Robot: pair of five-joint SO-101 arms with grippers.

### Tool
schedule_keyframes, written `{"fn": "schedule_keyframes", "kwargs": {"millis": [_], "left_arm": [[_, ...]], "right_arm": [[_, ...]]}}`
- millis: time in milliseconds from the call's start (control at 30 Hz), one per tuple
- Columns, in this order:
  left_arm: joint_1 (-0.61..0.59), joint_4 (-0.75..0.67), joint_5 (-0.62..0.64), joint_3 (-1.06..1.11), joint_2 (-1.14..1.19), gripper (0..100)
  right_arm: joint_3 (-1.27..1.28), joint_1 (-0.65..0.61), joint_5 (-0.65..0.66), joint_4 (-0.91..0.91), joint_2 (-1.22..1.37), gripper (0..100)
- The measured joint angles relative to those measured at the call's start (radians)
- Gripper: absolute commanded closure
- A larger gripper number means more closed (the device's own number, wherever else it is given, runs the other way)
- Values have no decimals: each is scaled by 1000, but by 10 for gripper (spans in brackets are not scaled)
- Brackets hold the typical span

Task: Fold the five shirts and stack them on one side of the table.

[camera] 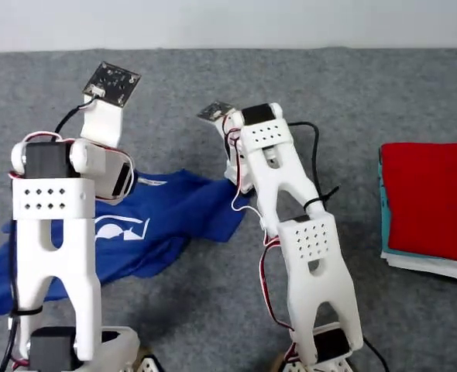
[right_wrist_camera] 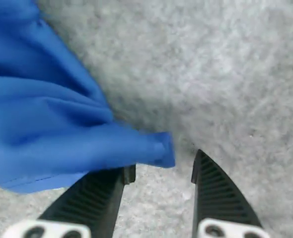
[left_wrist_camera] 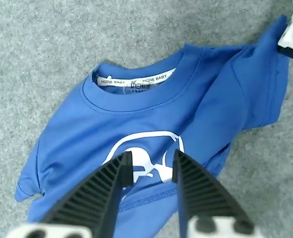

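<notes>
A blue shirt [camera: 174, 221] with a white print lies crumpled, front up, on the grey table at the left. My left gripper [left_wrist_camera: 152, 156] hangs partly open over its chest print [left_wrist_camera: 146, 148], below the collar [left_wrist_camera: 136, 84], with nothing between its fingers. My right gripper [right_wrist_camera: 164, 166] is open at the shirt's right sleeve [right_wrist_camera: 77, 139]; the sleeve's tip [right_wrist_camera: 161, 148] lies in the gap between the jaws. From above, the right gripper [camera: 238, 184] sits at the sleeve's edge. A folded stack topped by a red shirt [camera: 430, 198] rests at the table's right side.
Under the red shirt show a teal layer [camera: 383, 225] and a white one [camera: 430, 265]. Grey carpet-like table surface [camera: 345, 101] stretches between the blue shirt and the stack. The right arm's white body [left_wrist_camera: 291, 35] shows at the sleeve in the left wrist view.
</notes>
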Motion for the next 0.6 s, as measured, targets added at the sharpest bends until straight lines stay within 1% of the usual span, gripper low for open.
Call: {"fn": "schedule_keyframes", "kwargs": {"millis": [67, 133, 233, 333, 433, 600], "left_arm": [[0, 0, 0, 0, 0, 866], [0, 0, 0, 0, 0, 866], [0, 0, 0, 0, 0, 866], [0, 0, 0, 0, 0, 866], [0, 0, 0, 25, 0, 866], [0, -6, 0, 84, -3, 867]], "right_arm": [[-25, 0, 0, 6, 17, 828], [-43, -5, 5, 11, 23, 887], [-55, -28, 55, 11, 26, 957], [-71, -51, 83, 11, 26, 966], [-124, -51, 95, 57, 26, 982], [-218, -40, 126, 63, 21, 987]]}}
